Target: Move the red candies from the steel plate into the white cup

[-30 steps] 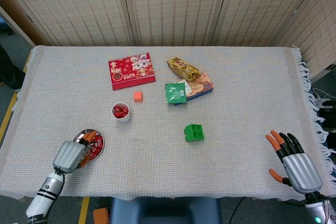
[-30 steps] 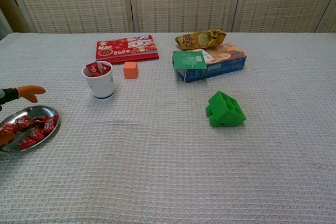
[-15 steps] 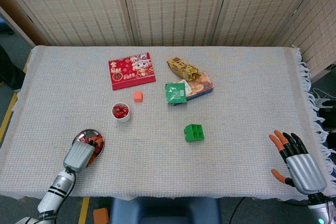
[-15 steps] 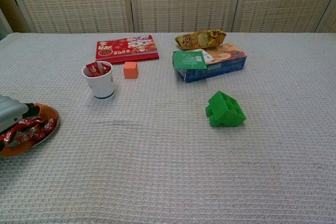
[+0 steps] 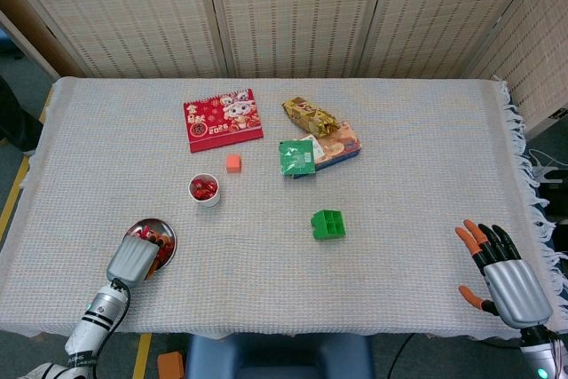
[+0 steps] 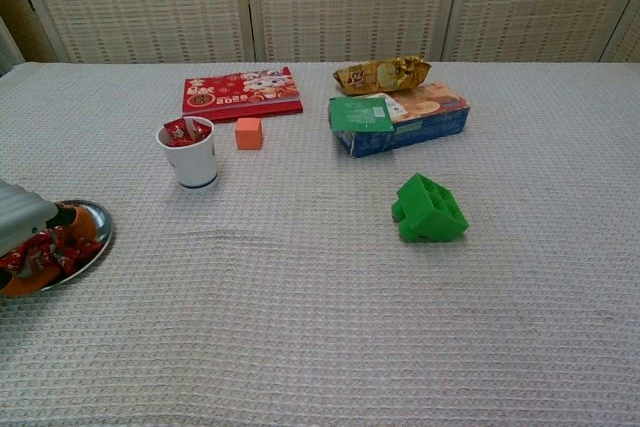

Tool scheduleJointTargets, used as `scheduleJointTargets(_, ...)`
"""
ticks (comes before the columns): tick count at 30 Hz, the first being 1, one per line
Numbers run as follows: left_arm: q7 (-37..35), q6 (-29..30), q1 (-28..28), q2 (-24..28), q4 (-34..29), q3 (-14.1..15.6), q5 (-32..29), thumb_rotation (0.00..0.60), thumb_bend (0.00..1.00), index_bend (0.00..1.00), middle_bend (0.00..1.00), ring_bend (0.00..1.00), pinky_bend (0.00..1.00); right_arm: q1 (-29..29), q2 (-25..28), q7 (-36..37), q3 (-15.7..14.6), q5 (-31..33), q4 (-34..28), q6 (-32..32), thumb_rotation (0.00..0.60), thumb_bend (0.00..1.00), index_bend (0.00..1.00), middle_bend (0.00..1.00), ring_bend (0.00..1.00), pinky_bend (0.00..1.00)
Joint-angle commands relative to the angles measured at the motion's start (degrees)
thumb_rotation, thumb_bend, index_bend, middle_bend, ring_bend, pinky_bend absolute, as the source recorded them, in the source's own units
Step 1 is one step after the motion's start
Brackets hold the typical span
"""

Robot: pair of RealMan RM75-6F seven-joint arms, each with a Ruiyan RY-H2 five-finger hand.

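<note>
a desk (image 5: 417, 210) under a pale woven cloth carries a steel plate (image 5: 164, 230) at its near left, a white cup (image 5: 204, 191), an orange cube (image 5: 232, 162), a red calendar (image 5: 222, 119), a green block (image 5: 328, 224), and a snack box (image 5: 330, 150) with a gold packet (image 5: 310, 116) beside it.

It looks like a makeshift robot test room, not a home. A table (image 5: 426, 130) draped in a pale woven cloth with a fringed edge stands before folding wicker-panelled screens (image 5: 293, 11), which wall off the space well beyond the left hand (image 5: 133, 259). Yellow tape (image 5: 11, 201) marks the grey floor just left of that hand. Cables (image 5: 541, 166) trail off the table edge beyond the right hand (image 5: 506, 281). Between and beyond the two hands lie staged odds and ends: a red calendar (image 5: 222, 119), snack packets (image 5: 318, 141), a green block (image 5: 328, 224).
</note>
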Motion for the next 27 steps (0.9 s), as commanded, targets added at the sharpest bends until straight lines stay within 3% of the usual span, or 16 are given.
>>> scheduleJointTargets(1, -0.3, -0.2, -0.05, -0.14, 0.22, -0.23, 0.12, 0.6, 0.37, 0.39, 0.47, 0.77, 1.0, 0.0, 0.01, -0.07, 0.04, 0.09, -0.05, -0.02, 0.6, 0.13, 0.0, 0.0, 0.0, 0.0)
scheduleJointTargets(8, -1.07, -0.38, -0.03, -0.55, 1.26, -0.76, 0.75, 0.6, 0.37, 0.51, 0.58, 0.78, 1.0, 0.08, 0.05, -0.22, 0.14, 0.51, -0.12, -0.35, 0.6, 0.13, 0.0, 0.0, 0.0, 0.0)
scheduleJointTargets(27, -4.45, 1.63, 0.16, 0.14, 1.41, -2.63, 2.86, 0.6, 0.42, 0.69, 0.73, 0.8, 1.0, 0.12, -0.05, -0.43, 0.3, 0.86, -0.21, -0.52, 0.6, 0.13, 0.0, 0.0, 0.0, 0.0)
